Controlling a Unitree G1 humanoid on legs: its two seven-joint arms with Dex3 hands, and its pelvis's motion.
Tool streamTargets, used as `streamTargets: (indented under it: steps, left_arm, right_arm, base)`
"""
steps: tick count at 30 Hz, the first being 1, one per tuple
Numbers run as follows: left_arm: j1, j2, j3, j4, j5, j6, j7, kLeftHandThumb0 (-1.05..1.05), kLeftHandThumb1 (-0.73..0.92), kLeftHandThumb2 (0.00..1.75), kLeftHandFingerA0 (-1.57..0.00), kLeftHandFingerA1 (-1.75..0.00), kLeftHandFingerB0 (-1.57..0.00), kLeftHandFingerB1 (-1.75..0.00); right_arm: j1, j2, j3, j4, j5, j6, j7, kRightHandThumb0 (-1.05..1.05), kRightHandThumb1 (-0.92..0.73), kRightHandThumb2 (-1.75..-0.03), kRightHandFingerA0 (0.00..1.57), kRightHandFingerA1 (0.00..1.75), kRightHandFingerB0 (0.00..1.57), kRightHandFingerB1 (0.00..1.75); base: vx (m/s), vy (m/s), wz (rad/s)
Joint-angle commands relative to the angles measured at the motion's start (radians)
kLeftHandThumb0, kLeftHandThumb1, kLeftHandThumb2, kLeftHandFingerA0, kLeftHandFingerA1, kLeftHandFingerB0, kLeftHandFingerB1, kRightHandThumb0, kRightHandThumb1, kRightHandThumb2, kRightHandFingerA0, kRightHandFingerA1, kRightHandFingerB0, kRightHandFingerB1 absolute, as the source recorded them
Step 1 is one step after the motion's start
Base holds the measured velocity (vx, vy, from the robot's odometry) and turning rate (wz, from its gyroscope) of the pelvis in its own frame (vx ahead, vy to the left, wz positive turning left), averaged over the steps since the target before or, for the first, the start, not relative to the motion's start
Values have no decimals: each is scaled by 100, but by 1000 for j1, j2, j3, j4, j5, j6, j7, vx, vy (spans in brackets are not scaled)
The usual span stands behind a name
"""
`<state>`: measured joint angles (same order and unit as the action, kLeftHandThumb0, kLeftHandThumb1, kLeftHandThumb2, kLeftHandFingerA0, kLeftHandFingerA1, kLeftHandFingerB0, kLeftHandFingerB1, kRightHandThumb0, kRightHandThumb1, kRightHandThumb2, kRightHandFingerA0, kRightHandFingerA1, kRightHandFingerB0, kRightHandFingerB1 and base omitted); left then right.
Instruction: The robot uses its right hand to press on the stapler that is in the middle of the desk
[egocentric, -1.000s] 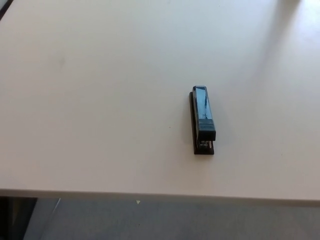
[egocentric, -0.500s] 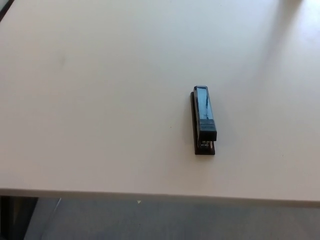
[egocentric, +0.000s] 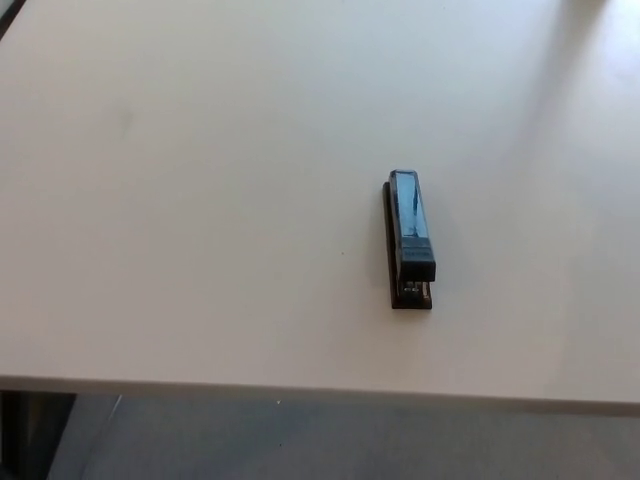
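Smooth pale desk (egocentric: 200, 200), long dark glossy stapler (egocentric: 411, 238)

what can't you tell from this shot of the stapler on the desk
- Both robot hands: outside the head view, so their state is unknown.
- Stapler: seen from above, so its underside is hidden; whether it holds staples is too small to tell.
- Desk: cut off at the top, left and right edges.

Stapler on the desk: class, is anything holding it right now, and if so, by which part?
Nothing holds it. The stapler lies alone on the desk, and neither robot hand is in view.
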<state>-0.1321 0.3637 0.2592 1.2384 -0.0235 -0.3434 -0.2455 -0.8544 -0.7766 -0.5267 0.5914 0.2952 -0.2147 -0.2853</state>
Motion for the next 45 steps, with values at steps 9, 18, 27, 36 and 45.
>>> streamTargets:
  steps: [9,18,27,36,45]
  left_arm:
    - [-2,23,-19,19,5,-22,-4,-76,75,106,-6,-43,-9,-33]
    - [-22,31,-48,29,12,47,-18,-69,92,73,-6,-25,-7,-22]
    - [-23,32,-50,31,7,36,-18,-68,92,73,-8,-27,-7,-22]
    - [-11,34,-45,27,1,10,-24,-67,92,72,-9,-27,-8,-22]
    - [-16,36,-48,21,1,1,-33,-75,76,105,-3,-38,-10,-31]
  right_arm:
    - [-45,401,431,-292,-15,146,233,-8,-77,-75,127,81,79,105]
    - [-54,617,564,45,-149,30,206,-16,-80,-67,130,67,72,106]
    - [-71,743,574,381,-195,-46,188,-15,-79,-69,118,84,73,117]
    - [-74,822,553,569,-217,-56,192,-9,-75,-74,123,72,70,112]
    - [-101,879,546,577,-248,-80,187,-11,-79,-70,120,66,78,105]
  base:
    - [0,0,0]
    - [0,0,0]
    - [0,0,0]
    - [0,0,0]
    - [0,0,0]
